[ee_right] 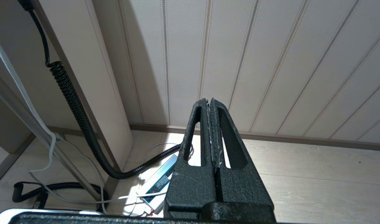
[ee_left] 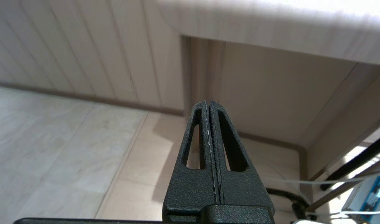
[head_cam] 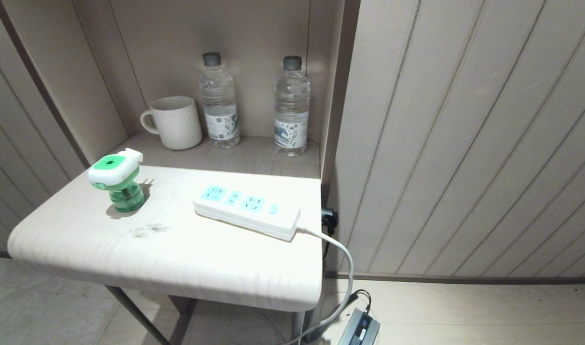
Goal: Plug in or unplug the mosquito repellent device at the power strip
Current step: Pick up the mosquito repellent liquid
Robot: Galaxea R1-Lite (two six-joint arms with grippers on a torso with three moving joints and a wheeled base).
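Note:
The mosquito repellent device (head_cam: pixel 116 178), a green and white head over a translucent green bottle, stands upright on the left of the pale table (head_cam: pixel 187 258), unplugged. The white power strip (head_cam: pixel 246 211) with light-blue sockets lies to its right, its sockets bare and its cord (head_cam: pixel 342 254) dropping off the right edge. Neither arm shows in the head view. My left gripper (ee_left: pixel 208 102) is shut and holds nothing, low beside the table and below its edge. My right gripper (ee_right: pixel 208 101) is shut and holds nothing, low above the floor, facing the panelled wall.
A white ribbed mug (head_cam: pixel 176 122) and two clear water bottles (head_cam: pixel 219 100) (head_cam: pixel 292 105) stand in the niche behind the table. A black coiled cable (ee_right: pixel 71 102) and a power adapter (ee_right: pixel 158 182) lie on the floor under the table's right side.

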